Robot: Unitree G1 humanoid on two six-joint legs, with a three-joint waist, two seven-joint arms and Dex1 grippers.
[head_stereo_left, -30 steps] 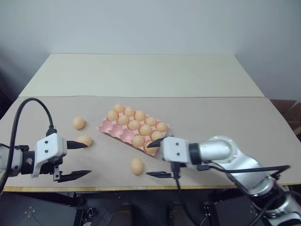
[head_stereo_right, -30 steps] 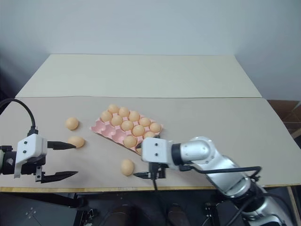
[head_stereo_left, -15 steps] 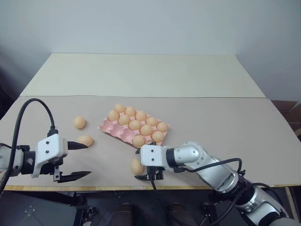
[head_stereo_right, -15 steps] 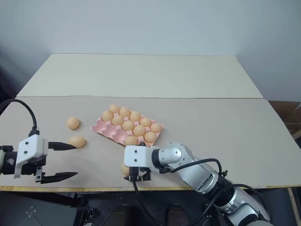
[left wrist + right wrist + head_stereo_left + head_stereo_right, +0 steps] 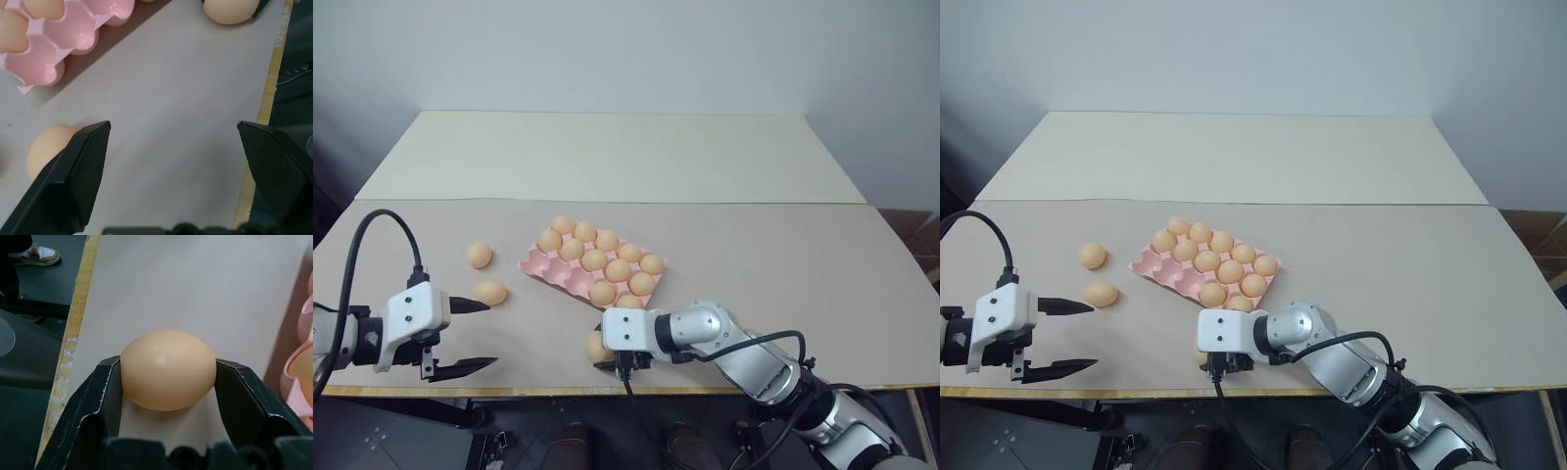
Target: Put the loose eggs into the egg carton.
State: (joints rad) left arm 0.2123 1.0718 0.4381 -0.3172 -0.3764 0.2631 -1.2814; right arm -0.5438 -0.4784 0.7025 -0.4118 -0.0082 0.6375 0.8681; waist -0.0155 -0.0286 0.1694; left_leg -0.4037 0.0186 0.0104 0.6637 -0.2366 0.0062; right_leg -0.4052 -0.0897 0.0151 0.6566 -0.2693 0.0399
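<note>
The pink egg carton (image 5: 536, 262) lies mid-table with most cups filled and some empty cups at its near-left end. Two loose eggs rest on the table to its left, one farther back (image 5: 479, 255) and one nearer (image 5: 490, 292). A third loose egg (image 5: 167, 369) sits near the table's front edge, and my right gripper (image 5: 603, 352) is shut on it, both fingers pressing its sides. My left gripper (image 5: 491, 333) hangs open just left of the nearer egg (image 5: 46, 147), nothing between its fingers.
The table's front edge (image 5: 538, 391) runs right under both grippers, with dark floor beyond it. A second, paler table top (image 5: 607, 157) adjoins at the back. Bare table surface (image 5: 783, 264) stretches to the right of the carton.
My right gripper came down and leftward from beside the carton to the egg at the front edge and shut its fingers on it. The left gripper stayed put, open.
</note>
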